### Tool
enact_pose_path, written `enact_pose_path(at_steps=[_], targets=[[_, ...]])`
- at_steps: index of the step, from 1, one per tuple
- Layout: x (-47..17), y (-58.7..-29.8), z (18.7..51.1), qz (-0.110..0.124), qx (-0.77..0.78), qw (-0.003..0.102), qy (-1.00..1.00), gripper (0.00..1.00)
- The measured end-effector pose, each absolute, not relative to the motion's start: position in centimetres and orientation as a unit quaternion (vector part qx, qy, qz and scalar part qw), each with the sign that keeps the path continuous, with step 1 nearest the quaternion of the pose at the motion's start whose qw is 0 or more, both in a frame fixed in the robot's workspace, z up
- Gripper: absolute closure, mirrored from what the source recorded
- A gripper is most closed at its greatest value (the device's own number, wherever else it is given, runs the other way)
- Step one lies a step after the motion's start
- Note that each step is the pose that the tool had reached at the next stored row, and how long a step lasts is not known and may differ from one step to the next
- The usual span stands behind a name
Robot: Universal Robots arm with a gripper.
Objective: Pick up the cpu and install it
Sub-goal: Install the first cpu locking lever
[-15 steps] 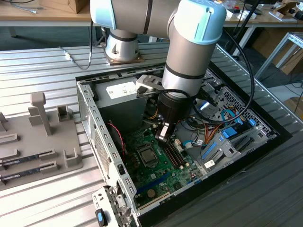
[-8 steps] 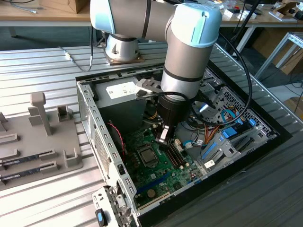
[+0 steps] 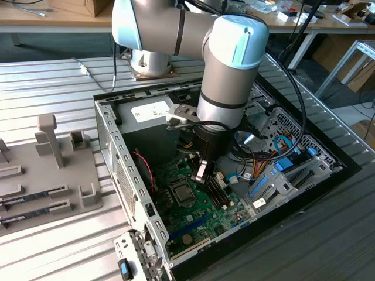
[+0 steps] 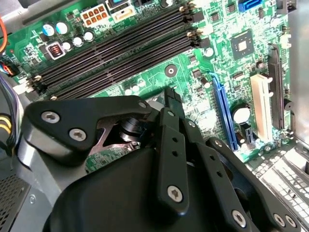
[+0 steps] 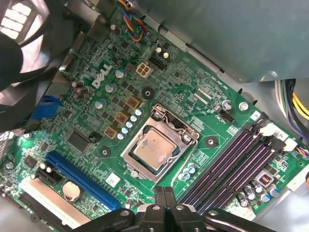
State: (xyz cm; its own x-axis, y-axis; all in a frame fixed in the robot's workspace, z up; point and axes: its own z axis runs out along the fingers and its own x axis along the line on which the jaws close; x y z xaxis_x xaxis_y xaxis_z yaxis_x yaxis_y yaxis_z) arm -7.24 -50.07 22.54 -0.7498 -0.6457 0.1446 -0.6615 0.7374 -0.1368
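Observation:
The cpu lies flat in the motherboard socket, its silvery-grey top framed by the metal retention bracket. In the exterior view the cpu sits near the middle of the green board inside the open computer case. My gripper hangs just above the board, a little off the socket on the side of the memory slots. In the first wrist view the two black fingers stand pressed together with nothing between them, apart from the cpu. In the second wrist view a fingertip points down over the board.
Empty memory slots run beside the socket. Case walls surround the board, with a power supply at the back and cables and blue brackets on the exterior view's right. A grey fixture with memory sticks lies outside on the left.

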Motion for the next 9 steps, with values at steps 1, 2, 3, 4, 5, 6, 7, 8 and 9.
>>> enact_pose_path(at_steps=[1, 2, 3, 4, 5, 6, 7, 8, 9], targets=[[-7.24, -50.07, 22.44, 0.090, 0.351, 0.044, -0.931, 0.89], [-7.24, -50.08, 22.40, 0.090, 0.351, 0.044, -0.931, 0.89], [-7.24, -50.08, 22.37, 0.090, 0.351, 0.044, -0.931, 0.89], [-7.25, -50.09, 22.34, 0.090, 0.351, 0.044, -0.931, 0.89], [-7.25, -50.10, 22.28, 0.090, 0.351, 0.044, -0.931, 0.89], [-7.25, -50.11, 22.24, 0.090, 0.351, 0.044, -0.931, 0.89], [-7.25, -50.11, 22.17, 0.090, 0.351, 0.044, -0.931, 0.89], [-7.25, -50.13, 21.92, 0.090, 0.351, 0.044, -0.931, 0.89], [-7.25, -50.13, 21.73, 0.090, 0.351, 0.044, -0.931, 0.89]])
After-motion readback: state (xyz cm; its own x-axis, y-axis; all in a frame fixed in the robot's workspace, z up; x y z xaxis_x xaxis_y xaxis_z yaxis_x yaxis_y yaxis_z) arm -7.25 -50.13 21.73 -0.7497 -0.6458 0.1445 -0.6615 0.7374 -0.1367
